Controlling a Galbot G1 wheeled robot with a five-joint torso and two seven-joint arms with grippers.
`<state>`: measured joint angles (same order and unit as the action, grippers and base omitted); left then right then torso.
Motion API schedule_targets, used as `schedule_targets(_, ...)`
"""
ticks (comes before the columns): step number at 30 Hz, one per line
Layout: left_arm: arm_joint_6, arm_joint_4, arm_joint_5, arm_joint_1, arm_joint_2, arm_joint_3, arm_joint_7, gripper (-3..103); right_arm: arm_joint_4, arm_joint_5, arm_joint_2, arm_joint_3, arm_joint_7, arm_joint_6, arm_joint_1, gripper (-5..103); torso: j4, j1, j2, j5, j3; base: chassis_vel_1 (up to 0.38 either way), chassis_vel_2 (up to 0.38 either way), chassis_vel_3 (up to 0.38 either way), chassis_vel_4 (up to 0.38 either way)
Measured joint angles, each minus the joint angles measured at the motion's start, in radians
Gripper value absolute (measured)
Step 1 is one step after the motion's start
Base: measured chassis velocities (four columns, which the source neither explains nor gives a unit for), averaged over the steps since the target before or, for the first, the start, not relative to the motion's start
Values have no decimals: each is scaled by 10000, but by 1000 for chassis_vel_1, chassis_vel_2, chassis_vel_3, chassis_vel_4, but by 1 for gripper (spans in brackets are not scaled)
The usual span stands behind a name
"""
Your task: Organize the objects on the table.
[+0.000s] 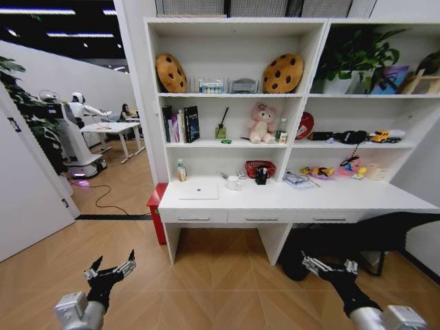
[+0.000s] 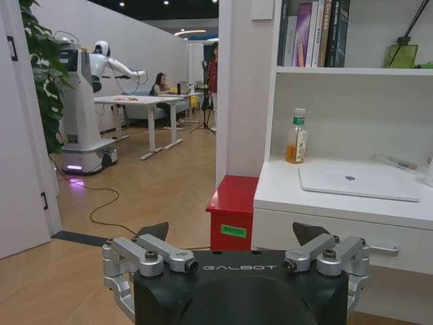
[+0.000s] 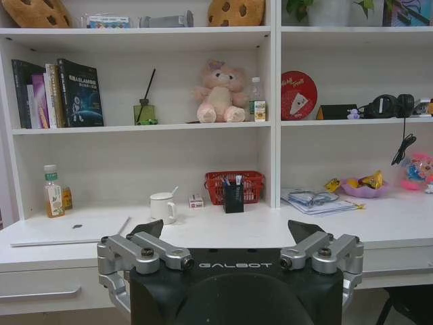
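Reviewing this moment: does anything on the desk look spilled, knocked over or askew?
Nothing spilled or toppled. The green-capped bottle, white mug and red basket stand upright; the closed laptop lies flat. The papers sit slightly fanned. Both grippers, left and right, hang open, short of the desk.

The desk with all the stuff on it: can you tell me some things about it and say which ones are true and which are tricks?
1. The silver laptop lies closed on the table. True.
2. The green-capped bottle has tipped over. False: it stands upright beside the laptop.
3. The left gripper is holding a pen. False: it is open and holds nothing, low in front of the table.
4. A white mug stands on the table. True.
5. The right gripper rests on the laptop. False: it is open, short of the table.
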<state>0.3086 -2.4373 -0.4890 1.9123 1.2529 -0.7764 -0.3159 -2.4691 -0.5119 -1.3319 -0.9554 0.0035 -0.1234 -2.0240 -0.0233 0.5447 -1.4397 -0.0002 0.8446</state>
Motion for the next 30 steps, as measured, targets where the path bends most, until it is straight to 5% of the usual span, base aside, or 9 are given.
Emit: schedule_targets(30,0,0,0,0,0,0,-1,100,0,0,0,0,0,-2,0,100,0,2,1,1,1,0,0,0,0)
